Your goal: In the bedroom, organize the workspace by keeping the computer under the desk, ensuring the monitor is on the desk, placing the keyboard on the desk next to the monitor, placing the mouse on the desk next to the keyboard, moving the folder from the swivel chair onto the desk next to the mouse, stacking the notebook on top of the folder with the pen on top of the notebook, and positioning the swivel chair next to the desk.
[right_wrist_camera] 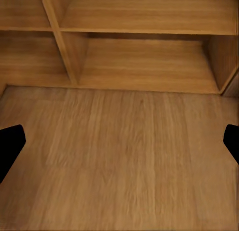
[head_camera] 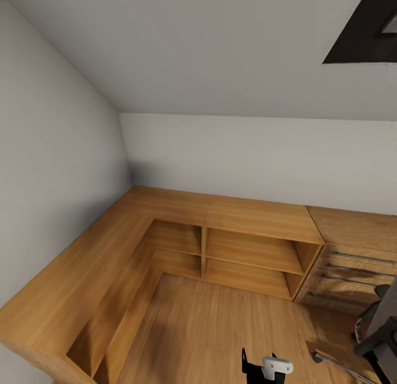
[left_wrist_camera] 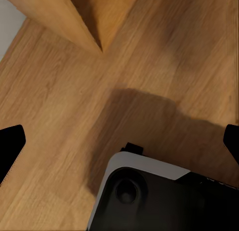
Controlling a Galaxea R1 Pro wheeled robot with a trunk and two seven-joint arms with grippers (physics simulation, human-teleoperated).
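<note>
two spread grippers — left [left_wrist_camera: 119,141], right [right_wrist_camera: 119,141] — above wooden floor [head_camera: 220,329]

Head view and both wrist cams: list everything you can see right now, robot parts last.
Low shelf unit: one, light wood, L-shaped along the two walls, open compartments.
Drawer cabinet: one, light wood, silver bar handles, right of the shelves.
Floor: wood planks, before the shelves.
Walls: pale grey.
Swivel chair: one, grey and black, partly cut off at the head view's lower right edge.
Left gripper: black fingertips spread, nothing between.
Right gripper: black fingertips spread, nothing between.
Robot base: black and white, over the floor.
</note>
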